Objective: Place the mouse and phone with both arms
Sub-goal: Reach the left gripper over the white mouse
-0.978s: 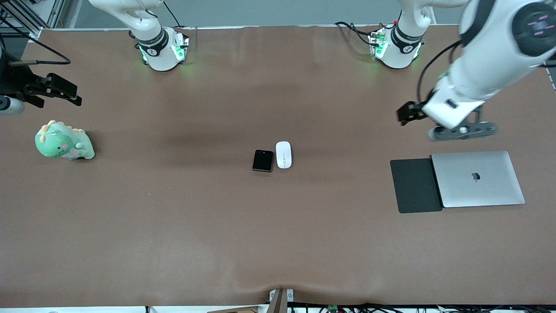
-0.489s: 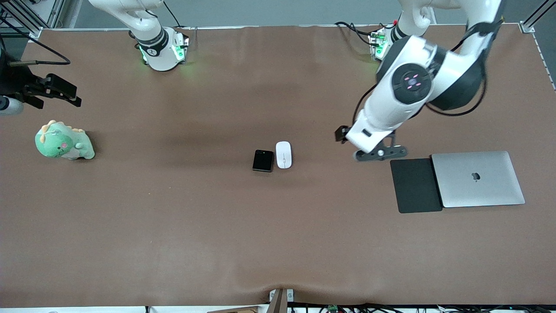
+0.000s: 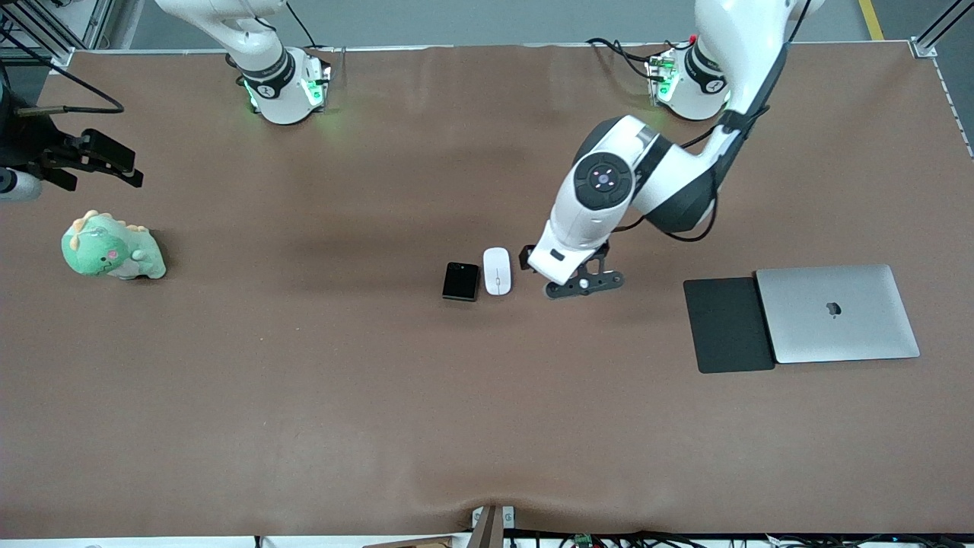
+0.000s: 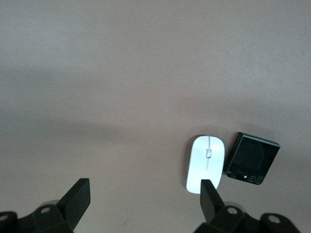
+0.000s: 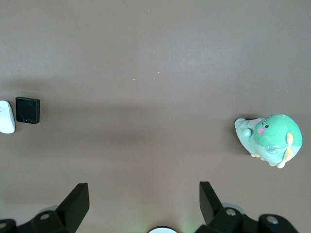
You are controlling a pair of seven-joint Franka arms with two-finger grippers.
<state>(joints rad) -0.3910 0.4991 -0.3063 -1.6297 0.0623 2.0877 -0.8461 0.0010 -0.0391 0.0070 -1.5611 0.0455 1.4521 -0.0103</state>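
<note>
Hovering over the table (image 3: 304, 396) just beside the mouse (image 3: 497, 281), the left gripper (image 3: 584, 285) has fingers apart; right gripper (image 3: 91, 164) waits, also apart. Mouse and phone (image 3: 460, 281) lie mid-table, almost touching. Both look light, stiff, slippery: grip the long sides.

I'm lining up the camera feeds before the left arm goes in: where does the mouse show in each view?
Front view: the mouse lies mid-table, beside the phone, on the side toward the left arm's end.
Left wrist view: the mouse shows just ahead of the open left gripper.
Right wrist view: most of it shows, cut off by the picture's left edge.
Shared landmark: the phone, next to it in all three.
</note>
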